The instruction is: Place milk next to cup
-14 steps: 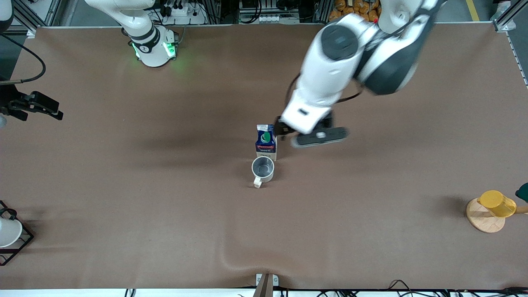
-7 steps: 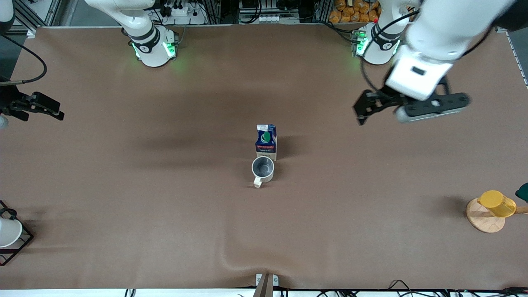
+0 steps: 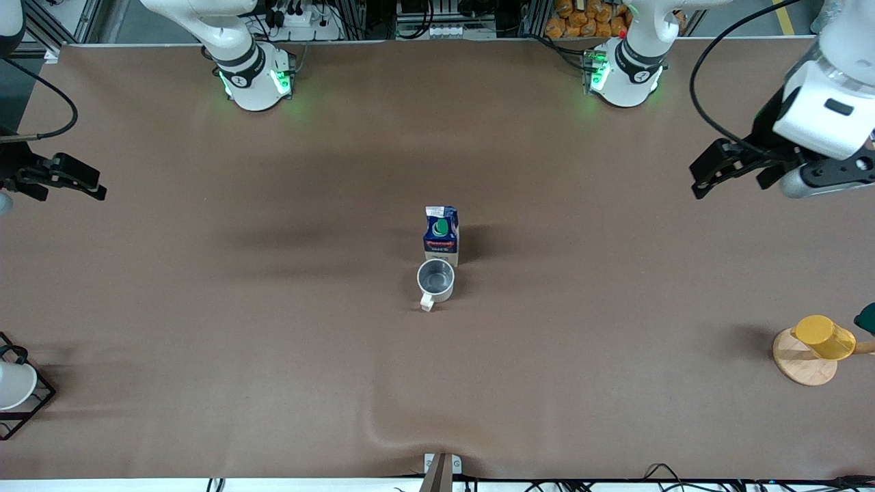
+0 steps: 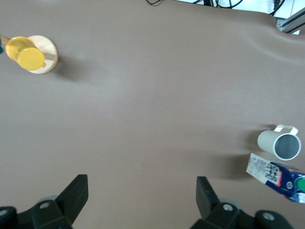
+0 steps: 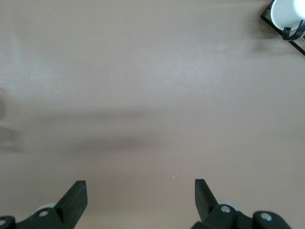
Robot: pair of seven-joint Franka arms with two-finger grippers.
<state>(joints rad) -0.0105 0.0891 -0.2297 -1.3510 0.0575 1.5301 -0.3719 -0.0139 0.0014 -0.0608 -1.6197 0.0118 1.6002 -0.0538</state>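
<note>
1. We see the milk (image 3: 441,236) standing upright near the middle of the counter (image 3: 273,342); its green cap faces up toward the front camera; nothing grips it.
2. The cup (image 3: 435,281) sits just beside the milk, nearer to the front camera; the two look to be touching or almost so, and we cannot tell which; the cup's small handle points toward the front camera.
3. In the left wrist view the milk (image 4: 279,174) and the cup (image 4: 280,143) show side by side, well apart from the fingers (image 4: 76,193).
4. The left gripper (image 3: 711,171) hangs over bare counter toward the left arm's end of the table, far from the milk; its fingers are spread wide and hold nothing.
5. The right gripper (image 3: 61,179) is over the edge of the counter at the right arm's end, where that arm waits; the right wrist view shows its fingers (image 5: 76,195) spread wide over bare counter, holding nothing.
6. A yellow cup (image 3: 824,336) rests on a round wooden stand (image 3: 800,365) at the left arm's end, nearer to the front camera than the left gripper; a white cup (image 3: 14,384) sits in a black wire rack (image 3: 31,406) at the right arm's end.
</note>
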